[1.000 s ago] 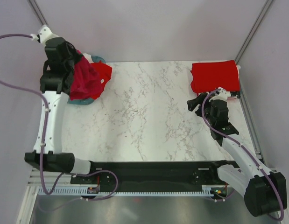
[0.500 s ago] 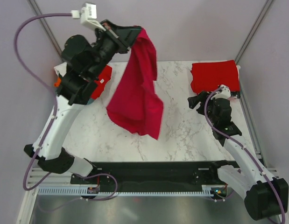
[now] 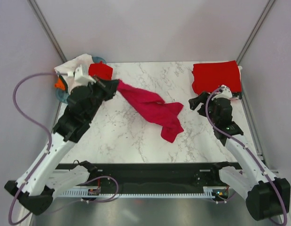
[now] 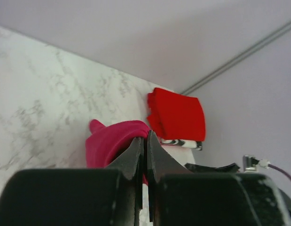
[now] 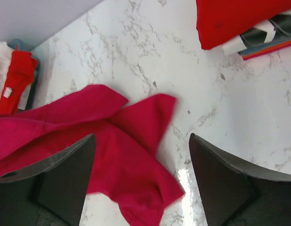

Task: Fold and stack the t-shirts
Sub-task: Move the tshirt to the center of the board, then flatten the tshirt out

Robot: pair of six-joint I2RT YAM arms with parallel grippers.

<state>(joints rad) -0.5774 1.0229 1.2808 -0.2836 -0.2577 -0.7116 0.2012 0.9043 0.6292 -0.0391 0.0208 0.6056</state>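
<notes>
My left tool point(image 3: 117, 86) clenches the crimson shirt point(image 3: 152, 107), hanging unfolded over the worktop point(image 3: 136, 136); my right tool point(image 3: 198, 102) hangs released. A folded stack point(image 3: 216, 76) sits at one o'clock; more shirts point(image 3: 75, 63) wait at ten.

The jaws of the left gripper point(image 4: 145, 137) pinch a crimson shirt point(image 4: 110, 143). A folded red shirt point(image 4: 178, 115) lies farther off on the bench point(image 4: 42, 94).
</notes>
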